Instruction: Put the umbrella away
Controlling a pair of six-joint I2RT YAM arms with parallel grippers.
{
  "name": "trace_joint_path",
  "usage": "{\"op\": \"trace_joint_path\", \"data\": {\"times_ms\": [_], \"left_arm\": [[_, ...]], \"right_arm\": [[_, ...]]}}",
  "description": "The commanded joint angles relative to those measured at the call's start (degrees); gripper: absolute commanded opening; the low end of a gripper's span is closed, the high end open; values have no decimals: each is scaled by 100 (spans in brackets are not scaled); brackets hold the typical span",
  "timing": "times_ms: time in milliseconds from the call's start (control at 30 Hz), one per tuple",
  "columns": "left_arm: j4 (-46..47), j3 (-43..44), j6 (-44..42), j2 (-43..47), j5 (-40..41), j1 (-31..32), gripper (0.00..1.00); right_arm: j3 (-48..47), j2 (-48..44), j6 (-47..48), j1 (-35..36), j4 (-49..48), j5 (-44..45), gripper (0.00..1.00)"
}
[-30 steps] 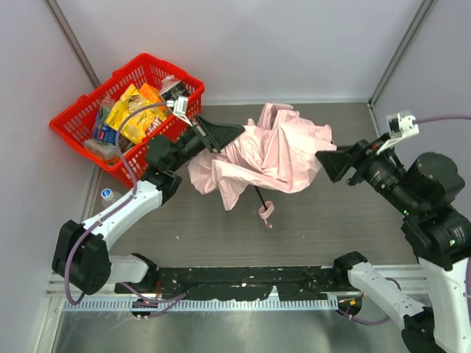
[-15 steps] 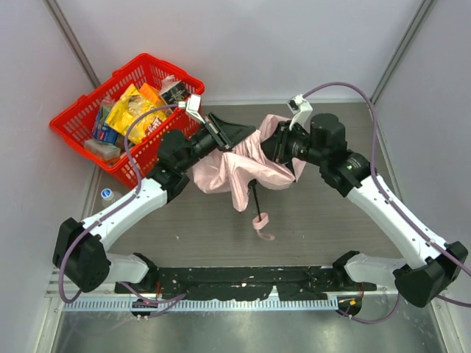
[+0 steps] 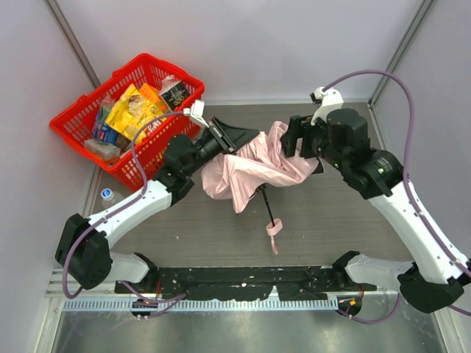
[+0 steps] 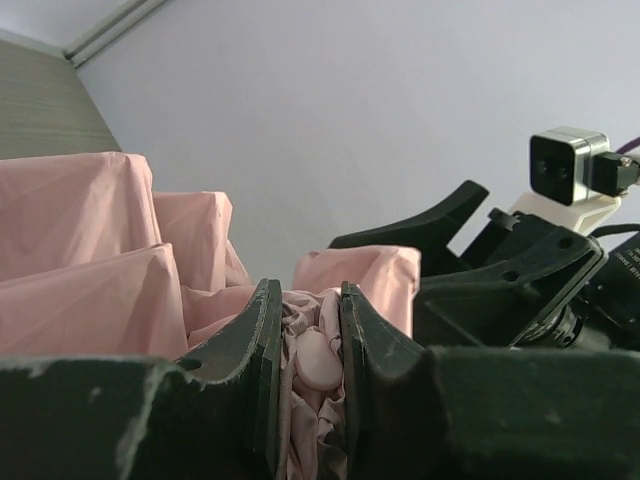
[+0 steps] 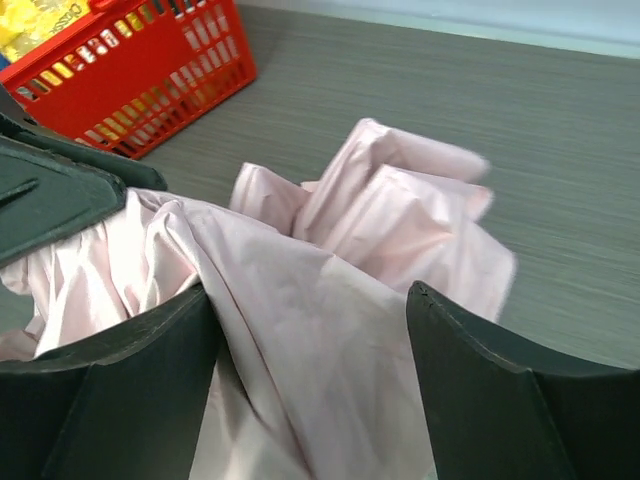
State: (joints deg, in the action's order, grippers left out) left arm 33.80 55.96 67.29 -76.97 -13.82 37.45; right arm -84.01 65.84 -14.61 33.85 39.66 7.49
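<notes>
Fabric of the pale pink umbrella (image 3: 254,165) is held up bunched above the middle of the counter (image 3: 206,220), between the two arms. The left end effector (image 3: 249,140) is clenched on a fold at the far left side of the canopy; in the left wrist view its fingers (image 4: 262,330) pinch crumpled pink cloth between them. The right end effector (image 3: 302,151) is released, its jaws spread wide with loose fabric lying between them on the right side of the heap. A thin black shaft (image 3: 266,206) runs out from under the cloth toward the near edge, ending in the small pink handle (image 3: 274,229). A red basket (image 3: 70,121) holding packets stands in the far left corner, just beside the left arm.
</notes>
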Motion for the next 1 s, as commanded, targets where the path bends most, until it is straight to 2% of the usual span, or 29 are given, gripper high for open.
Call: {"op": "trace_joint_path", "data": {"times_ms": [0,67,167,233,367,400,467,500,533,767,833,967], "left_arm": [[1267,-173,302,147,-585,-194,0],[1890,-261,373,51,-944,-334,0],[2700,-296,636,-142,-1613,-536,0],[2956,-305,751,-213,-1825,-598,0],[2904,-349,707,-108,-1817,-590,0],[2800,-332,663,-47,-1799,-590,0],[2379,-297,488,50,-1738,-590,0],[2150,-271,418,94,-1625,-599,0],[1887,-253,382,138,-1528,-590,0],[1156,-60,873,68,-1308,-537,0],[464,-7,839,173,-1080,-502,0],[-189,90,566,261,-771,-440,0]], "right_arm": [[-564,-659,529,26,788,843,78],[-486,-931,538,26,754,389,80],[-204,-1170,565,26,631,-1278,83],[-212,-1223,373,26,648,-1547,83],[-573,-1512,126,26,675,-1470,83],[-616,-1513,90,26,744,-1461,83],[-495,-1470,29,26,798,-2090,83],[-381,-1460,-93,17,693,-2659,83],[-75,-1452,-216,26,344,-2821,83],[1254,-1619,-279,43,-1354,-2314,82],[1413,-1514,-393,104,-1565,-2155,80],[2263,-1855,-875,184,-2749,-2269,87]]}}
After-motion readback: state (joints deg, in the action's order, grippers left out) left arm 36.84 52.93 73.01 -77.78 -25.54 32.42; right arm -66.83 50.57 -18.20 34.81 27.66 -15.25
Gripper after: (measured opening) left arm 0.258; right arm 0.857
